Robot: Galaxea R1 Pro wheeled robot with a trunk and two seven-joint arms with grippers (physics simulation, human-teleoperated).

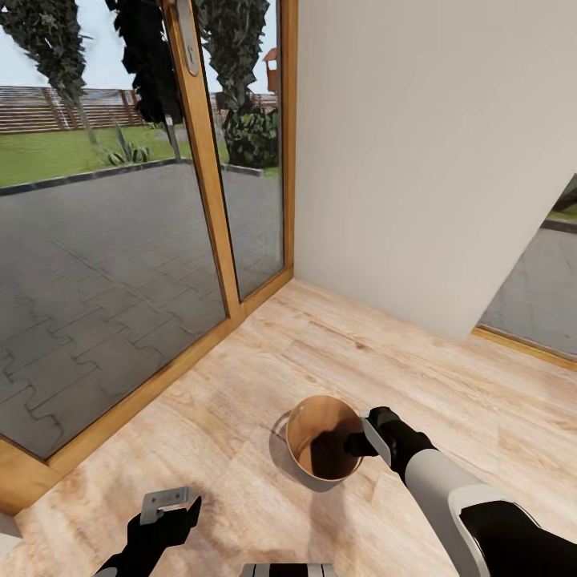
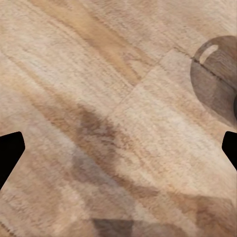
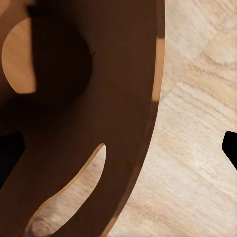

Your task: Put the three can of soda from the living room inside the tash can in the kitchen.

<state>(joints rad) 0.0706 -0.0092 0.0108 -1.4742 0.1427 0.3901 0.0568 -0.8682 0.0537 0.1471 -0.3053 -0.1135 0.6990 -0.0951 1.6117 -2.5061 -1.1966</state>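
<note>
While the right arm's fingers (image 1: 362, 439) hang over the right-hand rim of the tash can (image 1: 308, 449), they stand spread with nothing between them; in the right wrist view the two dark fingertips (image 3: 230, 146) sit at opposite edges of the picture, with the bin's brown inner wall (image 3: 123, 98) and a strip of plank floor (image 3: 197, 148) between. The bin's inside looks orange-brown and shadowed, and no can is visible in the part that shows. Its pale grey outside shows as a thin band along the near rim in the head view.

Lower and to the left, the left arm's fingers (image 1: 175, 506) are likewise spread and empty, poised above bare floor well apart from the bin. In the left wrist view the fingertips (image 2: 10, 148) again frame wood planks (image 2: 113, 113), and the dark rounded shadow of the bin (image 2: 215, 84) shows at the right edge.

Around them the pale plank floor (image 1: 240, 385) runs to wood-framed glass doors (image 1: 204, 160) on the left, with paving, lawn and trees beyond. A plain white wall (image 1: 433, 144) stands ahead on the right.
</note>
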